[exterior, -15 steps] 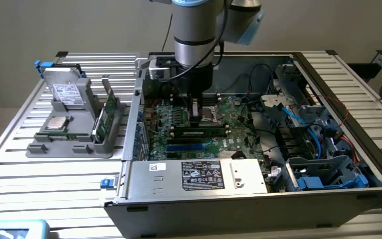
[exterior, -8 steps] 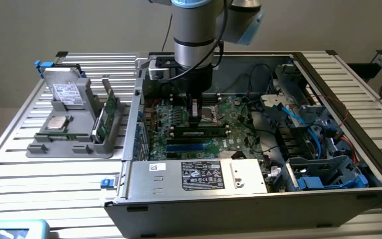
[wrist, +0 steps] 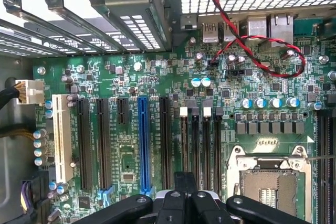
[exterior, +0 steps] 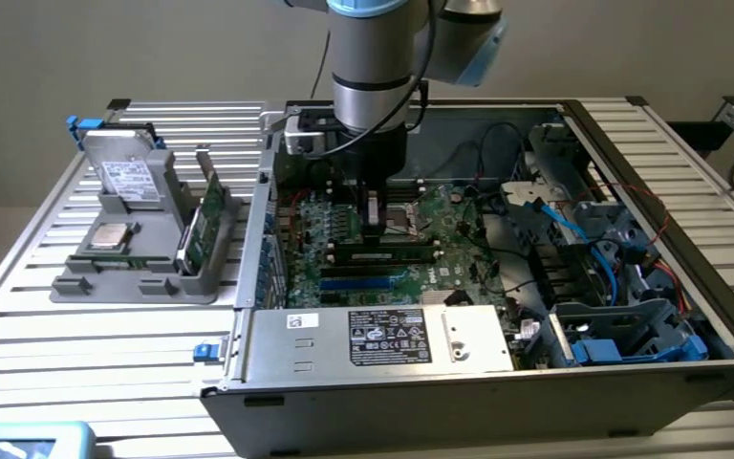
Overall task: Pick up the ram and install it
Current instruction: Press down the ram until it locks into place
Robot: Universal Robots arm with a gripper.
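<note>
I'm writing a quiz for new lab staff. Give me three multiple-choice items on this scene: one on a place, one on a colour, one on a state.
1. Where does the grey parts tray stand?
A. inside the case
B. outside the case, on the exterior view's left
C. on the arm

2. One long slot on the motherboard is neither black nor white. Its colour?
A. blue
B. red
C. yellow

3. The gripper is:
A. wide open
B. shut
C. gripping a hard drive

Answers:
1. B, the tray sits on the slatted table beside the case.
2. A, it is bright blue among black slots.
3. B, its fingers are together above the motherboard.
</note>
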